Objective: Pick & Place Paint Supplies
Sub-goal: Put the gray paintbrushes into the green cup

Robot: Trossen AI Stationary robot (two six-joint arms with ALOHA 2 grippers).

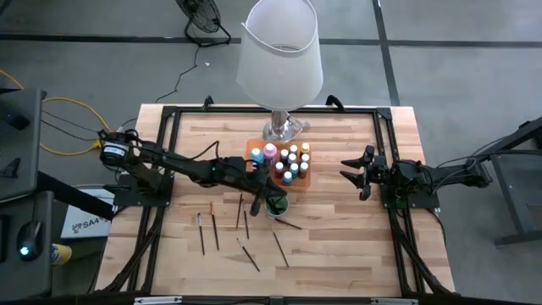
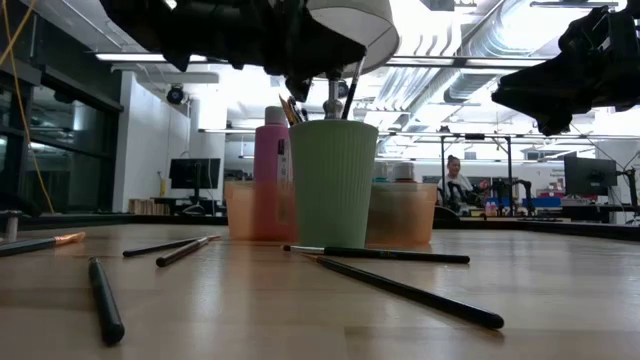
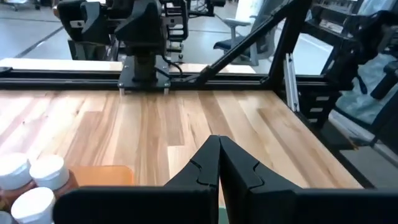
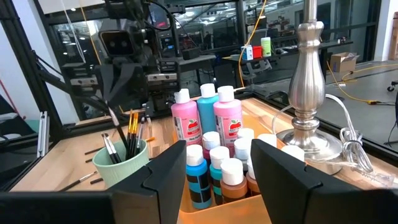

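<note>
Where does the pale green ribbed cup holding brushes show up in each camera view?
High view: pale green ribbed cup just below the orange tray, at table centre, under the left gripper.
Low view: cup centre frame, in front of the tray.
Left wrist view: only a thin green sliver at the bottom edge, too little to confirm.
Right wrist view: cup lower left, beside the tray.
Shared landmark: the orange tray of paint bottles.

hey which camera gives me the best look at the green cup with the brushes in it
The right wrist view: the green cup shows with its brushes standing inside. The low view shows its ribbed side; the high view only a small rim from above; the left wrist view barely shows it.
</note>
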